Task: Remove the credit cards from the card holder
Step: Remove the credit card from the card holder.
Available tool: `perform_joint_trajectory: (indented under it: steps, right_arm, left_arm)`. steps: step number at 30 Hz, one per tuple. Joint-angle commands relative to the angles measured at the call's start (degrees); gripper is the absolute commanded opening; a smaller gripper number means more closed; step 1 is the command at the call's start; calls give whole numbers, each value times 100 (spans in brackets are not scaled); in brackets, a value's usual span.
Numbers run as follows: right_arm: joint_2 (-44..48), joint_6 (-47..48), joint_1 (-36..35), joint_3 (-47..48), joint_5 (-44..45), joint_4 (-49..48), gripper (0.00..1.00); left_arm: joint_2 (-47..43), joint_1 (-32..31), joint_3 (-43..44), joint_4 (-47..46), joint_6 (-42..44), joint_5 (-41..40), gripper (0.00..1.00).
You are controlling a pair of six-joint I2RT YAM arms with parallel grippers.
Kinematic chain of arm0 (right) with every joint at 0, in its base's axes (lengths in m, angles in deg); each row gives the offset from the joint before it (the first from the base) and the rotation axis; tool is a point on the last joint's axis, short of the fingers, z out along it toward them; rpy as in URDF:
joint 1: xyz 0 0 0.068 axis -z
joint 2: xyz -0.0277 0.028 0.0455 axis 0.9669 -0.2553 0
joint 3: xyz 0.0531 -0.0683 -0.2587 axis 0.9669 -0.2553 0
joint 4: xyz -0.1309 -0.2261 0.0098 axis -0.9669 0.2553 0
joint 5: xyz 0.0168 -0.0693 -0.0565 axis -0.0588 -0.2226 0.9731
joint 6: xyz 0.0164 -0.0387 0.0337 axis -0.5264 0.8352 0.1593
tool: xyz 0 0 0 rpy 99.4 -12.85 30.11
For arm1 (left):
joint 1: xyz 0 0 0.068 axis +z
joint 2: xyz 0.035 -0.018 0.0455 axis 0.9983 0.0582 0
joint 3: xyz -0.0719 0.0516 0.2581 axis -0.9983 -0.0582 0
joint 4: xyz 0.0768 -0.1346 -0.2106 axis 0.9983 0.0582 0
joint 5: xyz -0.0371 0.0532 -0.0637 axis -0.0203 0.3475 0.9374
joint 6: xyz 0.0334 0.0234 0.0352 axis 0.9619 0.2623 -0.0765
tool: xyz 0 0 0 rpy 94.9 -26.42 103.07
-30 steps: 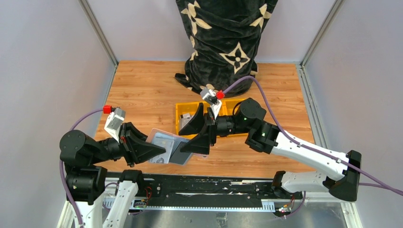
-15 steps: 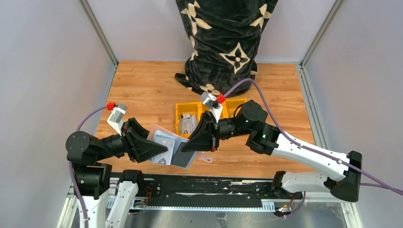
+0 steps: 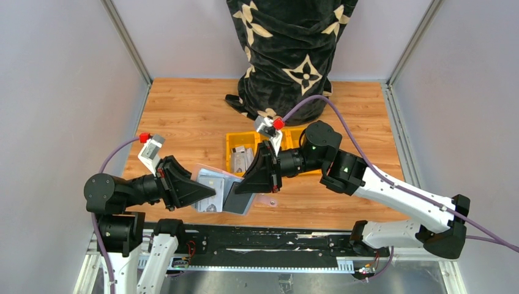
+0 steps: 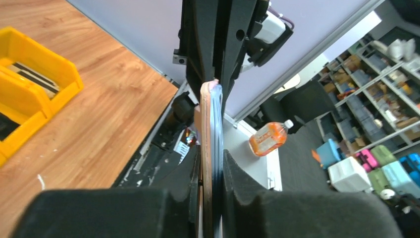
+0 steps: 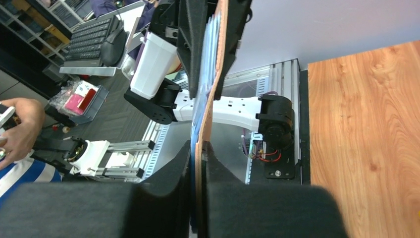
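Left wrist: the left gripper (image 4: pixel 212 173), bottom centre, pinches the edge-on holder (image 4: pixel 204 129) and cards (image 4: pixel 216 129) together, while the right gripper (image 4: pixel 214 74) clamps their far end at top centre; right wrist: its pads press almost together on the holder's tan edge, the blue cards lying just left of it. Top: both grippers meet at lower centre of the frame, holding the bundle over the table (image 3: pixel 183 110), just below the yellow tray (image 3: pixel 231 144).

Robotics lab: a grey-walled test cell with a wooden tabletop (image 3: pixel 183 116) on aluminium framing (image 5: pixel 130 147). Beyond it stand stocked storage shelves (image 4: pixel 366 79) and a keyboard (image 5: pixel 91 43).
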Motion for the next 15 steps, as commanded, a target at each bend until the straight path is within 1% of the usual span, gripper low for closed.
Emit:
perform_joint_trajectory:
  steps: [1, 2, 3, 4, 5, 8, 10, 12, 15]
  right_arm:
    - [132, 324, -20, 218, 257, 393, 20]
    - [194, 368, 15, 219, 404, 449, 30]
    - [264, 417, 57, 226, 593, 512, 38]
    - [364, 477, 94, 235, 800, 530, 43]
    - [486, 504, 136, 233, 1178, 720, 47]
    - [965, 533, 178, 121, 2004, 623, 47]
    - [1169, 368, 181, -76, 2156, 181, 47]
    - [1098, 56, 178, -155, 1747, -199, 47]
    - [594, -573, 89, -142, 877, -747, 45]
  left_arm:
    - [-16, -21, 90, -40, -19, -28, 9]
    - [-9, -15, 109, -21, 16, -74, 6]
    - [-5, -21, 119, -9, 50, -132, 4]
    - [-4, -21, 124, 26, 91, -213, 2]
    - [-4, -17, 138, 77, 155, -294, 0]
    - [-4, -16, 174, 334, 407, -641, 0]
    - [-12, -21, 173, 439, 535, -893, 0]
    - [-55, -19, 169, 522, 667, -1253, 0]
    - [-161, -14, 77, 424, 673, -1728, 0]
